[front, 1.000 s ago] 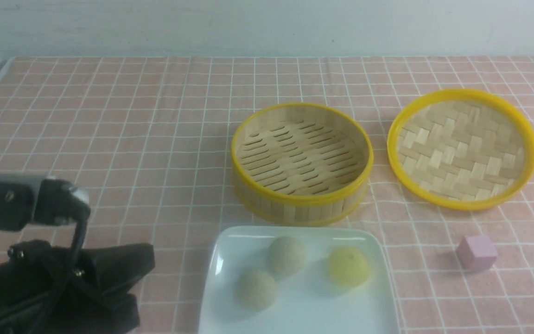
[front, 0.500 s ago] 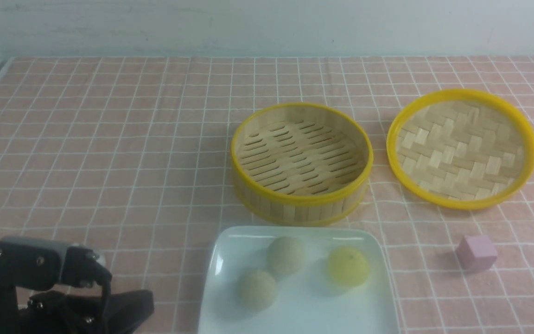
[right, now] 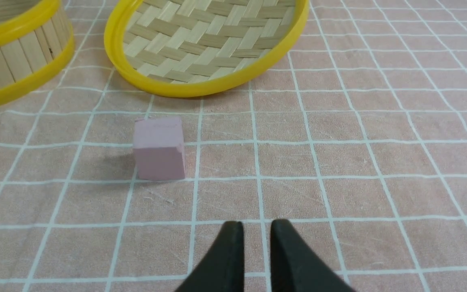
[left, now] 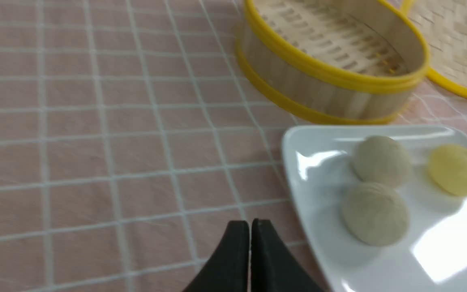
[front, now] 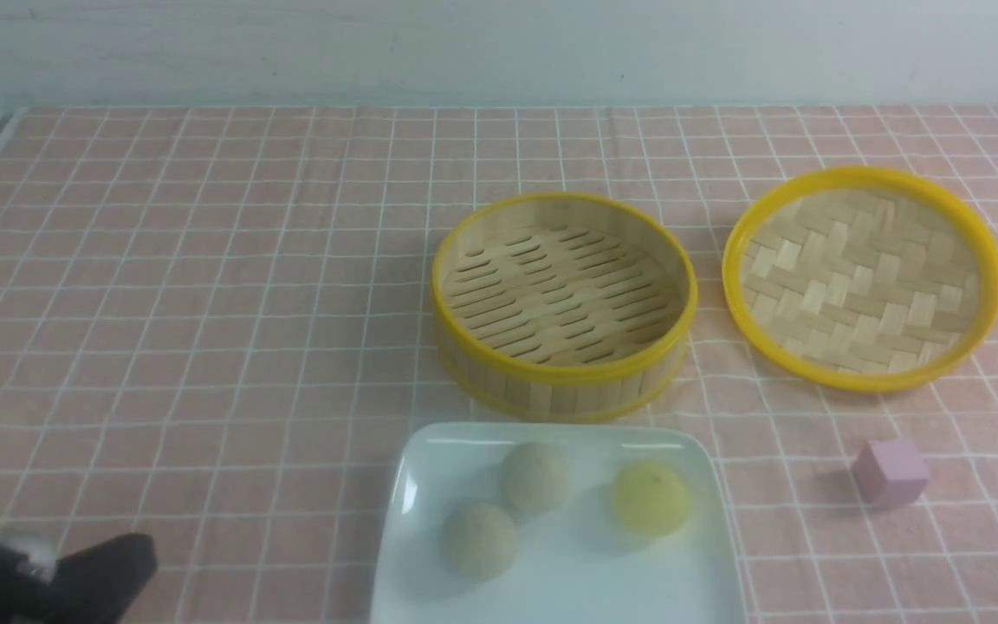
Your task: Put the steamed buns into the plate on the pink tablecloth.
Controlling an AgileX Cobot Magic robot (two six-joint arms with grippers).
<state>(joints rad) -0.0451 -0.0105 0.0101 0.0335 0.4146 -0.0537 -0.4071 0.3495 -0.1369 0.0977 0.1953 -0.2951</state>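
Three steamed buns lie in the white square plate on the pink tablecloth: two beige ones and a yellow one. The left wrist view shows the same plate with the beige buns and the yellow bun. My left gripper is low at the near left corner, apart from the plate; its jaws are shut and empty. My right gripper hangs over bare cloth, empty, its jaws nearly together; it is out of the front view.
An empty yellow-rimmed bamboo steamer basket stands just behind the plate. Its woven lid lies upturned to the right. A small pink cube sits right of the plate, also seen in the right wrist view.
My left arm has drawn back and down toward the near left corner; only its tip still shows in the front view. The buns and plate have not moved.
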